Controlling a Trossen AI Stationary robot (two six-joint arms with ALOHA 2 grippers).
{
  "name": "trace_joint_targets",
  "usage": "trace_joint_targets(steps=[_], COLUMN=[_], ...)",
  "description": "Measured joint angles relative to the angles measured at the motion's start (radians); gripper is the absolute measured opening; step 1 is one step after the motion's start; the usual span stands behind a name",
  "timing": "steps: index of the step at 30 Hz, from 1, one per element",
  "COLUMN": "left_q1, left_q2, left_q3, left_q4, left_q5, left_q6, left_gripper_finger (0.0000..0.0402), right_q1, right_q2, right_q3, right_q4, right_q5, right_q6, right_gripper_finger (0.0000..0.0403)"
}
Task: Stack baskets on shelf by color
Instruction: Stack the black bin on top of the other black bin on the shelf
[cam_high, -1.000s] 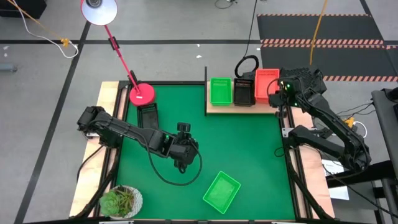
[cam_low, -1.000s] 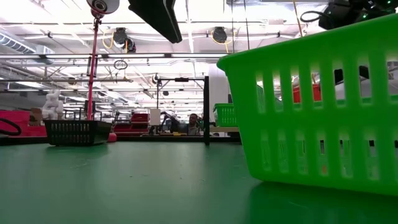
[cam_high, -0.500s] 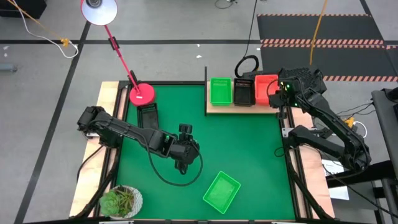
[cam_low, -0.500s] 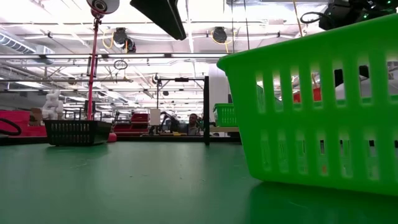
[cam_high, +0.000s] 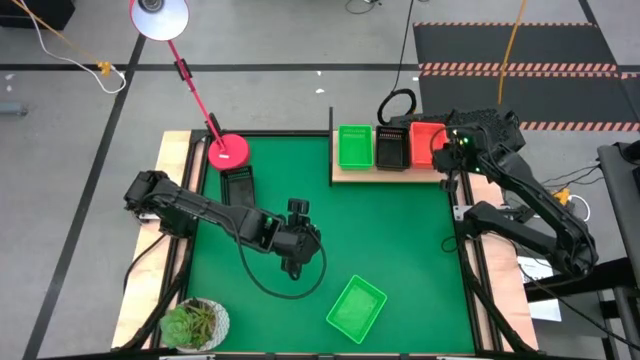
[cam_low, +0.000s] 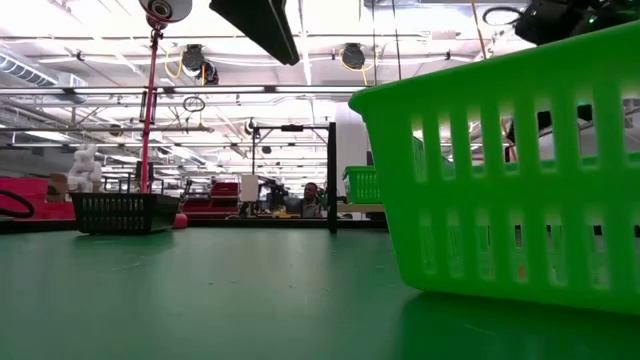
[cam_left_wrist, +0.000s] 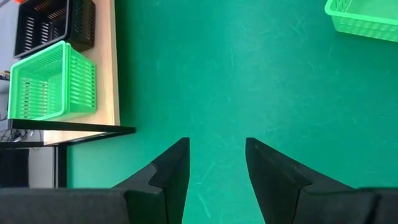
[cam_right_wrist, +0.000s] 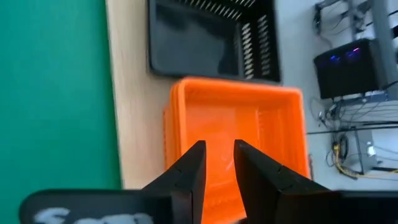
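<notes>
On the wooden shelf (cam_high: 390, 176) at the table's far edge, a green basket (cam_high: 354, 146), a black one (cam_high: 392, 148) and an orange-red one (cam_high: 425, 140) sit side by side. My right gripper (cam_right_wrist: 219, 149) hangs over the inside of the orange-red basket (cam_right_wrist: 236, 124), open with a narrow gap. My left gripper (cam_left_wrist: 217, 146) is open over bare mat at mid-table (cam_high: 296, 208). A loose green basket (cam_high: 356, 308) rests flat near the near edge. A black basket (cam_high: 238, 186) sits on the mat by the lamp base.
A red lamp base (cam_high: 229, 151) with a slanting pole stands at the far left of the mat. A potted plant (cam_high: 197, 322) fills the near left corner. A black post (cam_high: 331, 150) marks the shelf's left end. Wooden rails run along both sides.
The orange-red basket, which was raised above the shelf under my right gripper, has come down level with the black and green baskets. My right gripper has stayed over it.
</notes>
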Motion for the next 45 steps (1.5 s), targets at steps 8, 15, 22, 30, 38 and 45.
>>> trace_joint_targets(steps=[8, 15, 22, 30, 38, 45], left_q1=[0.013, 0.028, 0.020, -0.015, -0.110, -0.159], left_q2=[0.000, 0.000, 0.000, 0.000, -0.001, 0.000], left_q3=[0.000, 0.000, 0.000, 0.000, -0.115, -0.232], left_q4=[0.001, 0.004, -0.007, -0.066, -0.070, -0.058], left_q5=[0.001, 0.005, 0.021, -0.004, -0.016, -0.097], left_q6=[0.007, 0.001, -0.052, -0.202, -0.311, -0.497], left_gripper_finger=[0.0159, 0.0159, 0.0159, 0.0159, 0.0159, 0.0159], right_q1=[0.097, 0.265, 0.512, 0.880, 1.145, 1.233], right_q2=[-0.046, -0.046, -0.046, -0.032, 0.062, 0.213], right_q3=[0.000, 0.000, 0.000, 0.000, 0.000, 0.044], right_q4=[0.093, 0.281, 0.340, 0.347, 0.474, 0.544], right_q5=[-0.005, -0.086, -0.157, 0.070, 0.231, 0.241], right_q6=[0.242, 0.629, 0.874, 1.024, 1.116, 1.125], right_gripper_finger=[0.0078, 0.0064, 0.0044, 0.0040, 0.0040, 0.0040])
